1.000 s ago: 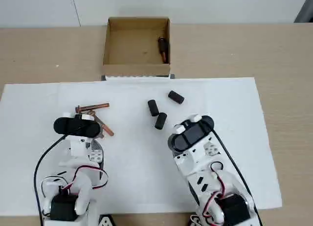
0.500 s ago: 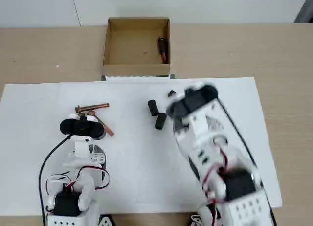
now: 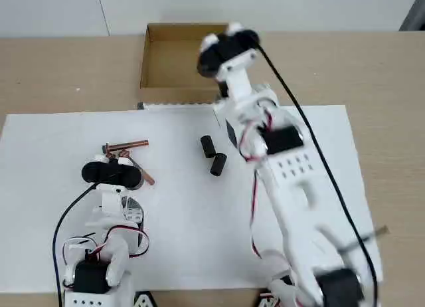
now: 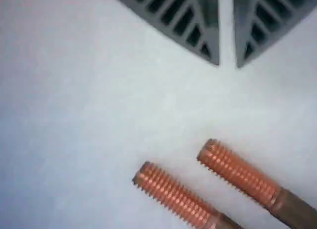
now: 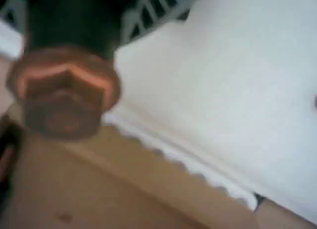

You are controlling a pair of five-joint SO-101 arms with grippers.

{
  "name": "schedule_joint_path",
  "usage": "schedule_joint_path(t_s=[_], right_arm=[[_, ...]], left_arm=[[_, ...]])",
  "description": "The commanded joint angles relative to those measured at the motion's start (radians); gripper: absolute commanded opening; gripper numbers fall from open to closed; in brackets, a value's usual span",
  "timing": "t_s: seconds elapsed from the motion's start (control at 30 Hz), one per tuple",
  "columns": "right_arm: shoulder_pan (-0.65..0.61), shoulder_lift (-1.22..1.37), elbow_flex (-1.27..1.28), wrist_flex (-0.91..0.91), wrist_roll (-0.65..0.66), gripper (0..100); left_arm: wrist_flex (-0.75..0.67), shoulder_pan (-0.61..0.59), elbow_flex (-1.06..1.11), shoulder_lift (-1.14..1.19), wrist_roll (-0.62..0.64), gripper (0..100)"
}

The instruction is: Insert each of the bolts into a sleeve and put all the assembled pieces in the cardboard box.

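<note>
from my station, the right arm is stretched out across the white sheet, its wrist over the right side of the cardboard box. the right gripper is clamped on an assembled piece — black sleeve around the shank, copper hex head sticking out past the fingers. its long axis runs along my wrist camera's line of sight with the head end facing the lens, and it hangs by the box's near wall, just past the sheet's jagged edge. the left gripper sits low over the sheet on the left side, fingertips nearly together, with a thin slit of paper between them and nothing in it. near those tips lie one threaded end and a second threaded end, side by side and parallel, both pointing toward the gripper's side (i can't match them for sure to what i see from above). in the high view a level bolt lies flat, axis running across the sheet, head to the left, and a slanted bolt angles out from beside the left wrist. mid-sheet, a far sleeve and a near sleeve lie on their sides just beside each other — well apart from the bolts.
</note>
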Motion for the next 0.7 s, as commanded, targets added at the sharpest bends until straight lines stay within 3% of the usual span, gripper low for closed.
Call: schedule_joint_path(t_s=[0.0, 0.67], right_arm=[[0.007, 0.153, -0.199, -0.081, 0.072, 0.2], [0.016, 1.04, -1.074, -0.197, 0.485, 0.2]], left_arm=[[-0.028, -0.005, -0.005, -0.006, -0.002, 1], [-0.028, -0.006, -0.005, -0.006, -0.002, 1]])
